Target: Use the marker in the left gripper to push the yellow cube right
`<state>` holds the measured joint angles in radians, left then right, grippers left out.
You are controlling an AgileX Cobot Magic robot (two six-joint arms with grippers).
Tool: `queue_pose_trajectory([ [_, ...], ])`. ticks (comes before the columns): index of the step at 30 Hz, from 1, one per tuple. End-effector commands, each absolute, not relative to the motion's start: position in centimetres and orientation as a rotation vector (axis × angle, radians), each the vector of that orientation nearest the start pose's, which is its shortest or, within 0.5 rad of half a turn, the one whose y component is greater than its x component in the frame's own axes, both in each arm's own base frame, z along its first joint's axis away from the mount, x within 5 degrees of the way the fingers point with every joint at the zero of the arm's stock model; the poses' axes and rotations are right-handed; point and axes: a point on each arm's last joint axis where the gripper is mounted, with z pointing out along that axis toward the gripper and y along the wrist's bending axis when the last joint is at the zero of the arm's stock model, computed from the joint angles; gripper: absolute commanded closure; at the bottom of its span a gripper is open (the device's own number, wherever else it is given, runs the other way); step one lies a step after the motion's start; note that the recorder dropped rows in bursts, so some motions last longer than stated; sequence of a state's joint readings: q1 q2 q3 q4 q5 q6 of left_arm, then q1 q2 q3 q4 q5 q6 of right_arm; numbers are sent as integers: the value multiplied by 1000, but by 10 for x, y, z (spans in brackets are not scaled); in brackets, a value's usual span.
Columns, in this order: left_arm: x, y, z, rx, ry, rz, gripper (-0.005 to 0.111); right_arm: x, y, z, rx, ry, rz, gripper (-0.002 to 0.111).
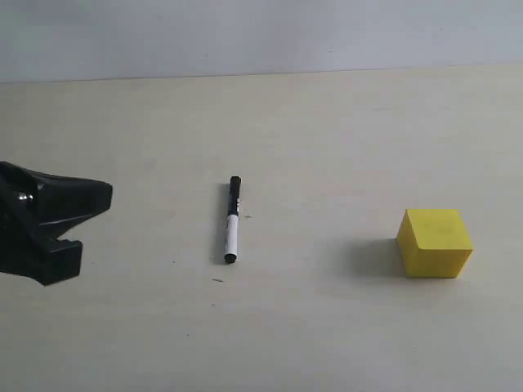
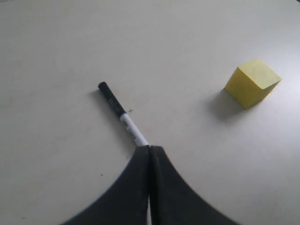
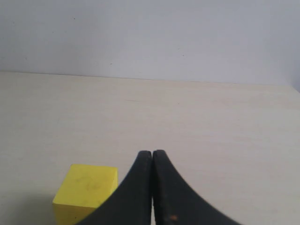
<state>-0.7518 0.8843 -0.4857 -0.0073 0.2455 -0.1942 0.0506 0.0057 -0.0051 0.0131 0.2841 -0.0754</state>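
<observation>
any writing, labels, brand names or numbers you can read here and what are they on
No text can be read in any view.
marker: dark label on the white barrel, too small and blurred to read.
yellow cube: faint marks on the top face, nothing legible as letters or numbers.
table: no print or signs visible.

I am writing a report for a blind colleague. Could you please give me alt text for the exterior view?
A marker lies loose in the middle of a pale table, touched by nothing. The black left gripper is at the view's left edge, well apart from it, and a yellow cube stands to the right.
</observation>
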Motion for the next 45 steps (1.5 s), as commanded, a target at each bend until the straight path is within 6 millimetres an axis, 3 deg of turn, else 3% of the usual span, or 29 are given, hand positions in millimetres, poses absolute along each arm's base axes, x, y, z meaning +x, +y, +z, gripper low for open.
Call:
queue_pose_trajectory([
  [1, 133, -94, 271, 431, 2061, -499, 107, 55, 3, 188, -104, 1763, -17, 108],
  [8, 126, -31, 298, 21, 1910, -312, 107, 55, 3, 188, -104, 1763, -17, 108],
  [14, 95, 0, 313, -167, 1768, -131, 107, 55, 3, 188, -104, 1763, -17, 108],
  [25, 37, 2, 326, -181, 1538, -96, 107, 55, 3, 188, -104, 1763, -17, 108],
  [45, 16, 1, 326, -161, 1469, -99, 107, 55, 3, 188, -104, 1763, -17, 108],
])
